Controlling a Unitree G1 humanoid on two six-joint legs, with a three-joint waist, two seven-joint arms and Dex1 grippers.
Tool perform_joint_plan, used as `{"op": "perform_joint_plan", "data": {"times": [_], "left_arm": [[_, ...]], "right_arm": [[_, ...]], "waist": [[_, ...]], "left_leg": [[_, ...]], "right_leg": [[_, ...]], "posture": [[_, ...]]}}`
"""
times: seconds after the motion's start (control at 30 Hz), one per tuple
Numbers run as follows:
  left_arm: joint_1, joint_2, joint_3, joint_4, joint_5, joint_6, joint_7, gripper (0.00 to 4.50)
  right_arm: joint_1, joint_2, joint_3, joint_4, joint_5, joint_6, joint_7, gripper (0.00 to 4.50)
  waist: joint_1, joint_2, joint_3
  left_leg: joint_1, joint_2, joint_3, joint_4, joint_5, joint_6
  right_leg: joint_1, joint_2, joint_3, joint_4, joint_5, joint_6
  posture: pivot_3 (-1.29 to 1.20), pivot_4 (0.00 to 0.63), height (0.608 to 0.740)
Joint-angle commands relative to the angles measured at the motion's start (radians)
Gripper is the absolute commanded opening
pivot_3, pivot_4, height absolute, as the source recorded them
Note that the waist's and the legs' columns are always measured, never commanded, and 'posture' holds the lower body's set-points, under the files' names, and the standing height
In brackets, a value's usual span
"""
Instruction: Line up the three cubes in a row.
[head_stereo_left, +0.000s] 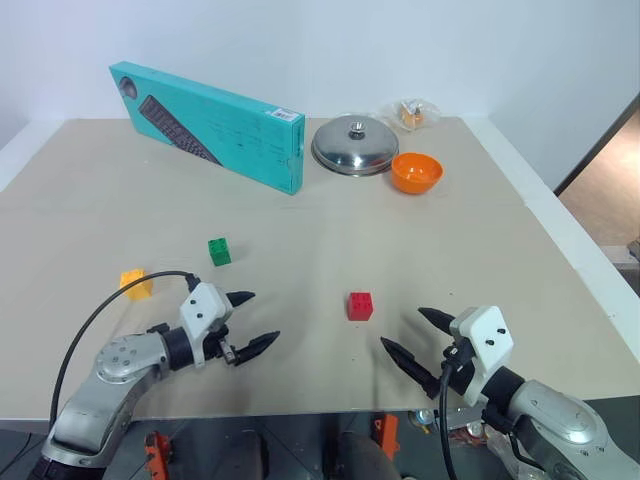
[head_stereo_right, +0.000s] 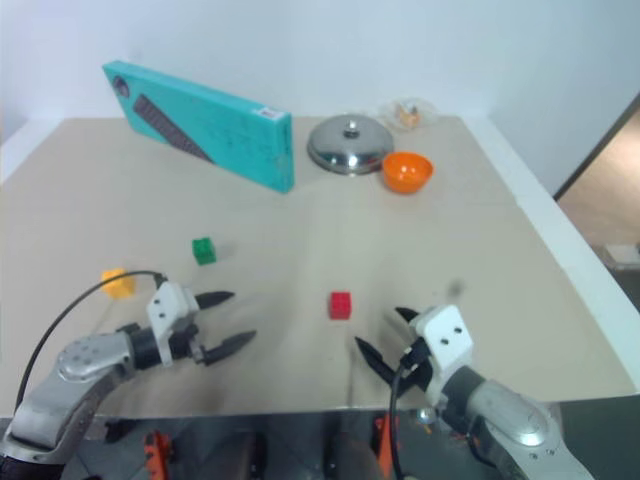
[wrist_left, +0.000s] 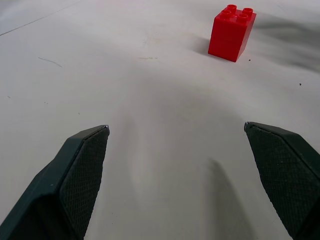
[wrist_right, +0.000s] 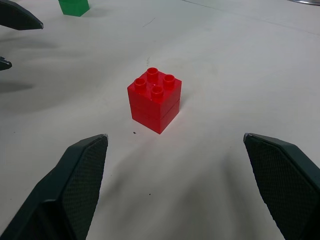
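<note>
**both grippers wide open, three cubes scattered**

down at the near edge of the table (head_stereo_left: 560, 250): left gripper (head_stereo_left: 248, 322) hovering low over the surface, black fingers spread wide, nothing between them, pointing in toward the middle. opposite it, right gripper (head_stereo_left: 418, 340) poised just over the near edge, fingers likewise splayed apart and empty, angled toward the centre.

between the two, a touch further out: red cube (head_stereo_left: 360, 306), upright, studs on top, alone on bare tabletop, touching neither gripper. sitting dead ahead of the right gripper's open fingers in the right wrist view, and off ahead and to one side in the left wrist view (wrist_left: 231, 32).

over on the left, just behind the left arm's black cable (head_stereo_left: 100, 312): yellow-orange cube (head_stereo_left: 136, 283), close to the table's left side.

a little further back and inward: green cube (head_stereo_left: 219, 251), standing by itself, well apart from the red one and near the yellow-orange one. no line yet — three cubes forming a loose triangle, none touching another.

far end of the table: long teal box (head_stereo_left: 215, 125) propped on its edge, slanting across the back left. beside it, a domed metal lid (head_stereo_left: 354, 145) lying flat, knob up. just right of that, touching or nearly so, an orange bowl (head_stereo_left: 416, 172). behind the bowl, by the wall, a small clear plastic bag (head_stereo_left: 410, 113), contents too small to make out.
</note>
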Motion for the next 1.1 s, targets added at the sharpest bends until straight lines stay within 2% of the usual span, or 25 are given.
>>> {"op": "perform_joint_plan", "data": {"times": [0.03,0.23,0.53,0.8,0.93,1.1], "left_arm": [[-0.007,-0.002,0.015,-0.012,-0.028,-0.046,-0.033,4.48],[-0.009,-0.014,0.016,0.035,-0.085,-0.193,-0.174,4.48],[0.008,0.009,0.023,0.089,-0.099,-0.249,-0.255,4.48],[0.058,-0.015,0.075,0.056,-0.125,-0.156,-0.131,4.48],[0.091,-0.016,0.087,0.016,-0.124,-0.137,-0.082,4.48],[0.101,-0.016,0.085,-0.003,-0.120,-0.140,-0.061,4.48]], "right_arm": [[-0.009,-0.012,0.003,0.002,-0.004,-0.036,0.021,4.50],[-0.021,-0.060,0.062,0.040,-0.018,-0.118,0.124,4.50],[0.003,-0.072,0.056,0.053,-0.037,-0.182,0.146,4.50],[0.008,-0.061,0.042,0.051,-0.075,-0.219,0.111,4.50],[-0.070,-0.059,0.042,0.107,-0.080,-0.233,0.105,4.50],[-0.217,-0.080,0.103,0.235,-0.113,-0.255,0.153,4.50]], "waist": [[0.000,0.000,0.000],[0.000,0.000,0.000],[0.000,0.000,0.000],[0.000,0.000,0.000],[-0.001,0.000,0.000],[0.000,0.000,0.000]], "left_leg": [[0.000,0.000,0.000,0.000,0.000,0.000],[0.000,0.000,0.000,0.000,0.000,0.000],[0.000,0.000,0.000,0.000,0.000,0.000],[0.000,0.000,0.000,0.001,0.000,0.000],[0.001,0.001,0.001,0.001,0.000,0.000],[0.001,0.001,0.001,0.002,0.000,0.000]], "right_leg": [[0.000,0.000,0.000,0.000,0.000,0.000],[0.000,0.002,0.000,0.000,0.000,0.000],[0.000,0.003,0.000,0.000,0.000,0.000],[0.001,0.002,0.000,0.000,0.000,0.000],[0.001,0.002,0.001,0.001,0.000,0.000],[0.001,0.003,0.001,0.001,0.001,-0.001]], "posture": [[0.00,0.150,0.740],[0.00,0.150,0.740],[0.00,0.150,0.740],[0.00,0.150,0.740],[0.00,0.150,0.740],[0.00,0.150,0.740]]}}
